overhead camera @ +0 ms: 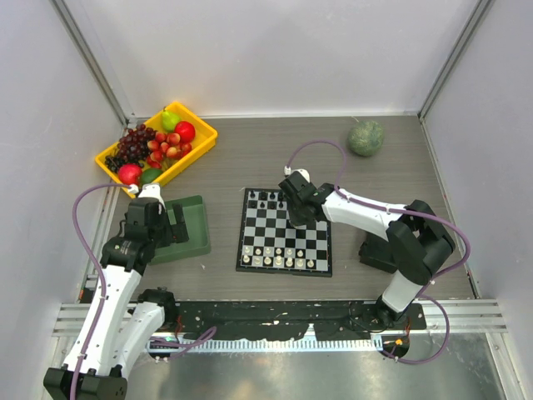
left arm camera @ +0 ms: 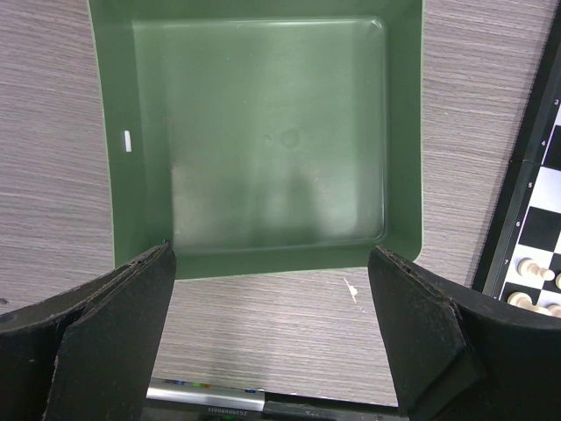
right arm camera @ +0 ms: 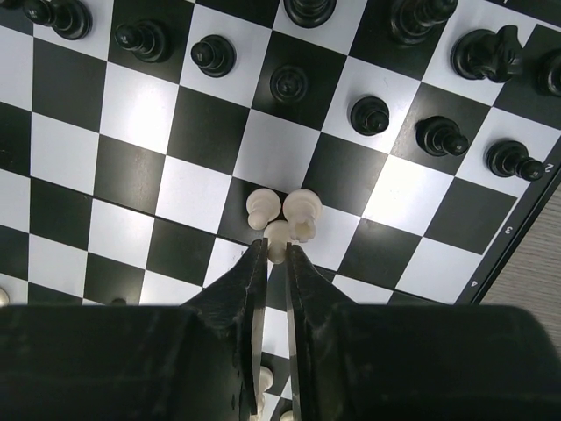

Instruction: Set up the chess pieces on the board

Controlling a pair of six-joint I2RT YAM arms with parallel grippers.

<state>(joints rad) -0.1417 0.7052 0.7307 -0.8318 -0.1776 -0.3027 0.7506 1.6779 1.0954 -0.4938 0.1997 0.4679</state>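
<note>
The board (overhead camera: pixel 242 232) lies mid-table, with black chess pieces (overhead camera: pixel 266 198) at its far edge and cream-white pieces (overhead camera: pixel 283 260) lined along its near rows. My right gripper (overhead camera: pixel 296 218) hangs over the board's middle. In the right wrist view it (right arm camera: pixel 275 252) is shut on a small cream-white piece (right arm camera: pixel 277 237) that touches two other white pieces (right arm camera: pixel 261 209) standing together on the board (right arm camera: pixel 131 105). Black pieces (right arm camera: pixel 370 115) stand in rows beyond them. My left gripper (left arm camera: pixel 272 298) is open and empty over the green tray (left arm camera: pixel 263 132).
A yellow basket (overhead camera: pixel 111 155) of fruit sits at the far left. A green round fruit (overhead camera: pixel 366 137) lies at the far right. The green tray (overhead camera: pixel 190 232) is left of the board, whose edge (left arm camera: pixel 526 210) shows in the left wrist view. A metal rail (overhead camera: pixel 275 317) runs along the near edge.
</note>
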